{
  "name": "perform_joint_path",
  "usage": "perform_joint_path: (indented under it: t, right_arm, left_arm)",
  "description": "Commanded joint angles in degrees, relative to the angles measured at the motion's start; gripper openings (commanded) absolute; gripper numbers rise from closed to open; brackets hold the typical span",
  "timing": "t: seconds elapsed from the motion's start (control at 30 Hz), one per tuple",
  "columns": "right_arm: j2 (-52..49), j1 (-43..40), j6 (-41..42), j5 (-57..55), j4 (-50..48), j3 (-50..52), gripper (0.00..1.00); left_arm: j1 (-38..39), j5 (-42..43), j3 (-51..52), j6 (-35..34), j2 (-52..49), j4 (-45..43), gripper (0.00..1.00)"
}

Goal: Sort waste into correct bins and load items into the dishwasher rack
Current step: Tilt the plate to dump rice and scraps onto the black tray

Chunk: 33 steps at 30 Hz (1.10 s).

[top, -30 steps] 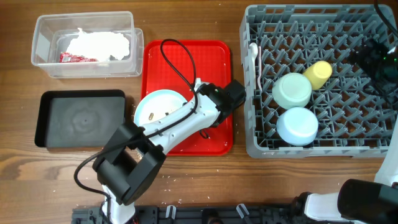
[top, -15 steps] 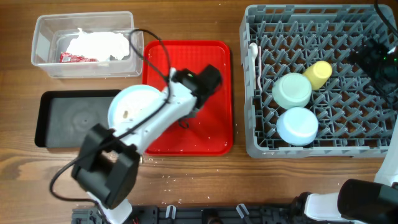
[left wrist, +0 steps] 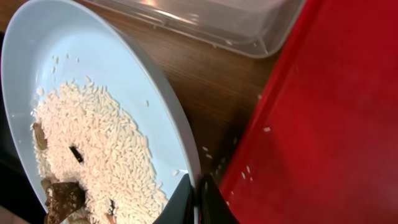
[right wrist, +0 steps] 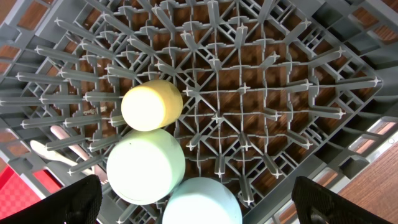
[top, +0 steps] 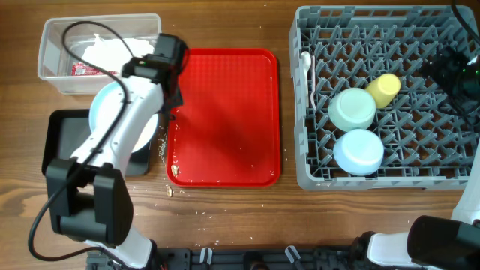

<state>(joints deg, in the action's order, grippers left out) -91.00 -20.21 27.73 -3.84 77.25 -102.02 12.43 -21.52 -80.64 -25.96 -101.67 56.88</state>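
"Question one: what lies left of the red tray?"

"Back-left of it is the clear tub, with crumpled white napkins and a small red wrapper inside. Front-left of it is the black tray."

"And the pale blue plate?"

"Just off the red tray's left edge, over the right end of the black tray and close to the tub. The left gripper pinches the plate's rim, its fingers drawn narrow on the edge. White rice and brown scraps lie on the plate. I cannot tell how far it tilts."

"On the red tray itself?"

"A few white grains. More crumbs lie on the table by its front-left corner."

"Right of the red tray?"

"The grey dishwasher rack. White plastic cutlery lies along the rack wall nearest the red tray. Further right, the mint-green bowl and the light blue bowl sit upside down, touching. The small yellow cup is just beside the mint one."

"The other arm?"

"The right gripper hangs over the rack, on the side far from the red tray. Its fingers are spread wide and hold nothing."
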Motion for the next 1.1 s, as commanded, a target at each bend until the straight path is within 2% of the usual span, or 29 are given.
perform_joint_path:
  t: [0.0, 0.23, 0.47, 0.93, 1.07]
  right_arm:
    - [0.1, -0.1, -0.6, 0.8, -0.2, 0.3, 1.0]
    - [0.1, -0.1, -0.6, 0.8, -0.2, 0.3, 1.0]
    - [0.1, -0.1, -0.6, 0.8, -0.2, 0.3, 1.0]
    - [0.1, -0.1, -0.6, 0.8, -0.2, 0.3, 1.0]
    - [0.1, -0.1, -0.6, 0.8, -0.2, 0.3, 1.0]
  left_arm:
    - [-4.5, 3.6, -0.7, 1.8, 1.6, -1.7, 0.04]
    - [-12.8, 17.2, -0.7, 1.8, 5.2, -3.9, 0.04]
    - [-18.5, 26.5, -0.7, 1.7, 12.5, -4.4, 0.04]
    - [-31.5, 46.6, 0.2, 1.5, 12.6, -2.3, 0.04]
    - [-36.0, 49.2, 1.3, 1.6, 12.6, -2.4, 0.04]
